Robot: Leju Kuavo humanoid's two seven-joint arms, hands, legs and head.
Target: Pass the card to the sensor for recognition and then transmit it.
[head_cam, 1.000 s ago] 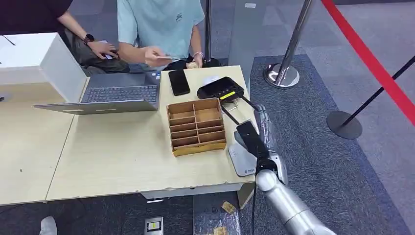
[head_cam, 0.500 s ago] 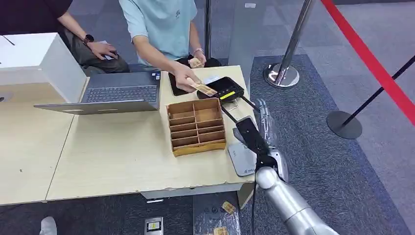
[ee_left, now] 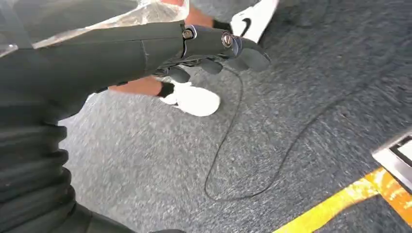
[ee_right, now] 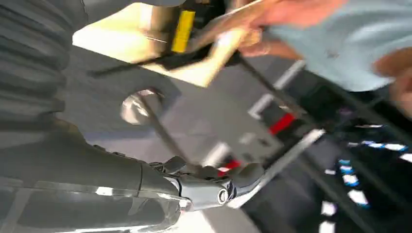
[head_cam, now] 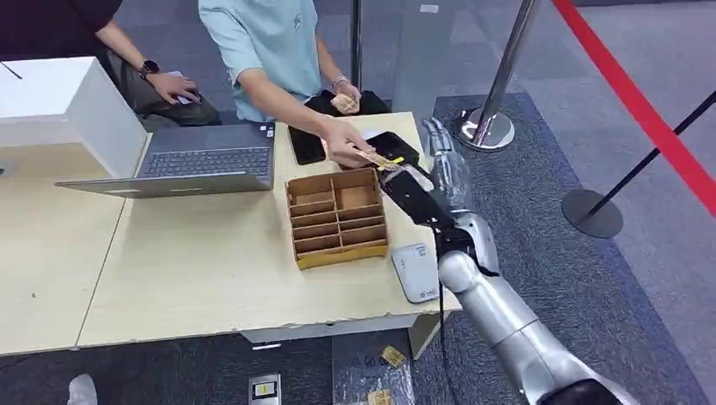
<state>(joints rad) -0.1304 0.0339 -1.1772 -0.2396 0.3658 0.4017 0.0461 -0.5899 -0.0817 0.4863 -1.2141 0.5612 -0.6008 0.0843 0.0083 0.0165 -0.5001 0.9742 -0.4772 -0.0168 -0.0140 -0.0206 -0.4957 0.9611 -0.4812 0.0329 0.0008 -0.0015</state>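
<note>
Main risk: handover goes wrong. A person's hand (head_cam: 342,142) holds the card (head_cam: 377,158) out over the far end of the bench (head_cam: 194,270), just above the black reader (head_cam: 397,145) w/ the yellow strip. My right robot hand (head_cam: 445,173) is raised just beside it, fingers apart, holding nothing. If I close too early or off-line I pinch the person's fingers or knock the card down into the tray; close too late and it drops. Card edge is thin and my fingers are wide, so I judge a weak pinch likely.

My left robot hand (ee_left: 214,48) hangs by my side over grey carpet, fingers loosely apart, holding nothing.

L to R on the bench: white box (head_cam: 59,101), open laptop (head_cam: 190,164), phone (head_cam: 306,145), cardboard divider tray (head_cam: 336,215), then the grey sensor pad (head_cam: 415,272) near the front edge. Tray sits btw card and pad, so my path back to the pad must clear its rim. A black cable (head_cam: 420,202) runs under my forearm; could snag. Stanchion base (head_cam: 478,128) stands on the floor beyond.
</note>
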